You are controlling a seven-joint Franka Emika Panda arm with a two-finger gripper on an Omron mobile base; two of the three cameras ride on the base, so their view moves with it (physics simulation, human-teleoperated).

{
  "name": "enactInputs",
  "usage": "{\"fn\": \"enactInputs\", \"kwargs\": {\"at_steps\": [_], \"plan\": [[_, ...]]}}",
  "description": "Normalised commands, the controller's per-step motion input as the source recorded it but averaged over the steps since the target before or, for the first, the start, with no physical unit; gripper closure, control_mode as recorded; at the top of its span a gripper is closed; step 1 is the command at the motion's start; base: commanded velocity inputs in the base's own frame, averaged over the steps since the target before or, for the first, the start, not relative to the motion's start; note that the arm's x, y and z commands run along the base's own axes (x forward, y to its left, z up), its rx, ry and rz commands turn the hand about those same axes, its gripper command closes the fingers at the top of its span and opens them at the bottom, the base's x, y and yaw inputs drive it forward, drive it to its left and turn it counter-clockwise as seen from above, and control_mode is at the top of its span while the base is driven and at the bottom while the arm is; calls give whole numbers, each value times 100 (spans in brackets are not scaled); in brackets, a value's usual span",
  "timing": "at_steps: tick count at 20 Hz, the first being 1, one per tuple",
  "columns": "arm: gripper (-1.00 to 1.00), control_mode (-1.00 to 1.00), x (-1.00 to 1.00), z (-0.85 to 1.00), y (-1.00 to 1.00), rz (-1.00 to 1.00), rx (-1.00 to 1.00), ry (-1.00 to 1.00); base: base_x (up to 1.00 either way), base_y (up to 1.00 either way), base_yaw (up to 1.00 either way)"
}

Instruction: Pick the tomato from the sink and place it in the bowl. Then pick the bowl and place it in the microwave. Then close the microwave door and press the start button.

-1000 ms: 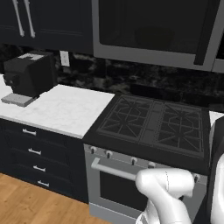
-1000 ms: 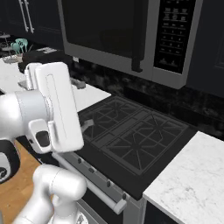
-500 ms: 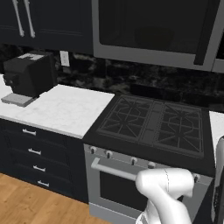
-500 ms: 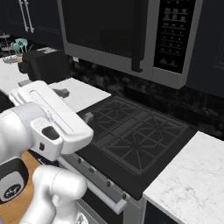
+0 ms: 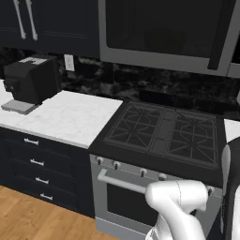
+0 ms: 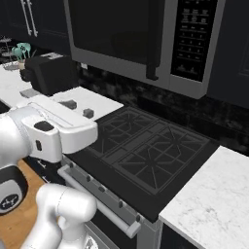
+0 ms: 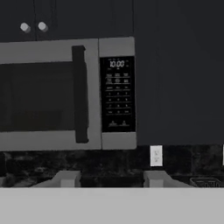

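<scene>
End effector (image 7: pixel 109 178) jaws parted, facing shut microwave door (image 7: pixel 41 96).

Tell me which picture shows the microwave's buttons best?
The hand view: it faces the microwave straight on, so its button panel sits flat with the clock lit. The right base view shows the panel slanted from the side. In the left base view just its thin edge peeks in.

I count one microwave (image 7: pixel 65 94) with one microwave door (image 7: pixel 41 100), one stove (image 5: pixel 164 133) with five oven knobs (image 5: pixel 117 165) visible above one oven handle (image 5: pixel 122 182), one coffee machine (image 5: pixel 30 79), and four drawer handles (image 5: pixel 36 161).
</scene>
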Motion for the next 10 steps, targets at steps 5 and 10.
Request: {"fn": "enactInputs", "kwargs": {"at_steps": [5,10], "plan": [[100,-100,45,-4,-25,6,0,11,0,0,0],[100,-100,36,-20,-28,0,0,-10,0,0,0]]}}
